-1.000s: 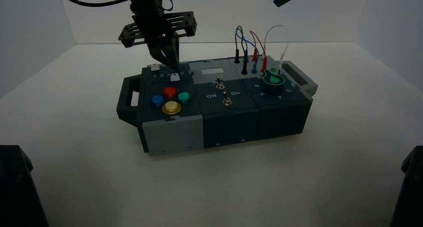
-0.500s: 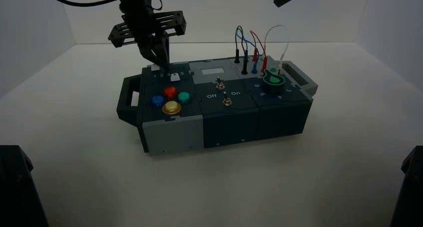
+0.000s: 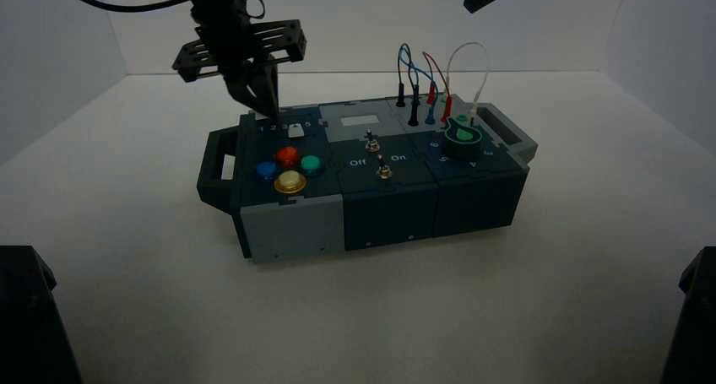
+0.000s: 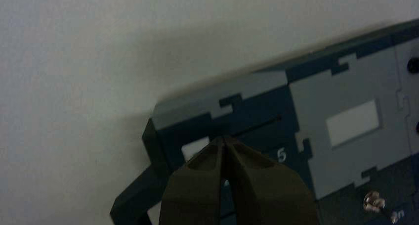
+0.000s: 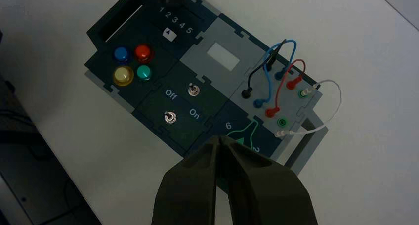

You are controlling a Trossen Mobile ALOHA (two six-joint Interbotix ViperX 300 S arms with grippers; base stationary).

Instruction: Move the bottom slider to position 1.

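Table [image 3: 422,308]: box [image 3: 388,215] mid-table, long axis approx. along far edge, R end nearer table's R edge. Slider panel = box's far L corner, i.e. toward table's far L corner.

L hand [image 4: 222,138]: over far L part of panel, tips together, nothing between them; beside top slider [image 4: 195,148], contact w/ it can't be told. R hand [image 5: 218,138]: idle above box's R part, near knob [image 3: 462,139], tips together, empty. L is clearly the nearer arm; prob. the one to use.

Btm slider [image 5: 169,34]: white cap, arrow mark, on near side of scale, approx. at 3–4 (exact stop n/c). From L hand it lies toward table's near edge & somewhat R. Its slot runs along box's length, L–R.

"1" [image 5: 161,10]: L end of scale, so req'd travel is toward table's L edge. Judgement: hand must first clear top slider, come nearer + R, set tips down on cap's R side, then push L along slot. Risk: dropping in on wrong side, or dragging top slider.
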